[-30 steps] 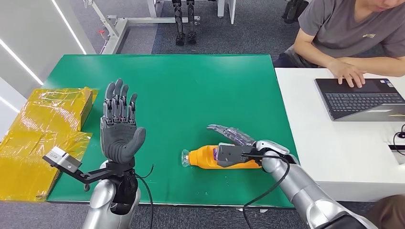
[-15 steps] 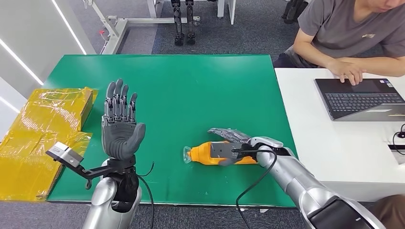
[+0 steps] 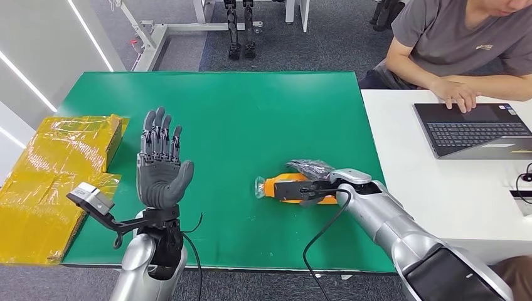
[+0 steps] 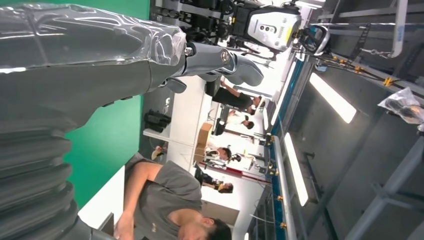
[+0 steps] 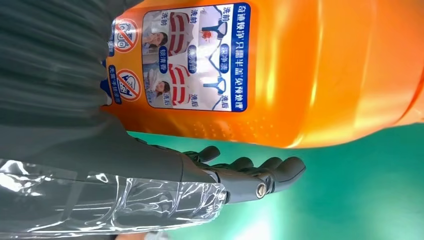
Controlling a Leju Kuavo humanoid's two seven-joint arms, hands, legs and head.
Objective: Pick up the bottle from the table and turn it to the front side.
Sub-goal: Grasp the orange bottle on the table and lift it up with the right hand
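Nearest the robot, left robot hand (image 3: 160, 166): raised above the green bench (image 3: 251, 106), palm toward the robot, fingers spread, holding nothing. Right robot hand (image 3: 310, 183): open astride the bottle (image 3: 281, 188), fingers along its far side, thumb on the near side. Bottle: orange, lying on its side near the bench's front right, clear cap pointing left; whether it has cleared the surface cannot be told. Right wrist view: label (image 5: 182, 60) with printed pictograms faces the palm, fingers (image 5: 250, 167) stretched out beside the body. Left of bench: yellow wrapped packages (image 3: 56, 169). Right: white desk, laptop (image 3: 477, 128), seated person (image 3: 464, 44). Status, as judged: grasp still to be made; lift uncertain, turning to the front side left to do.
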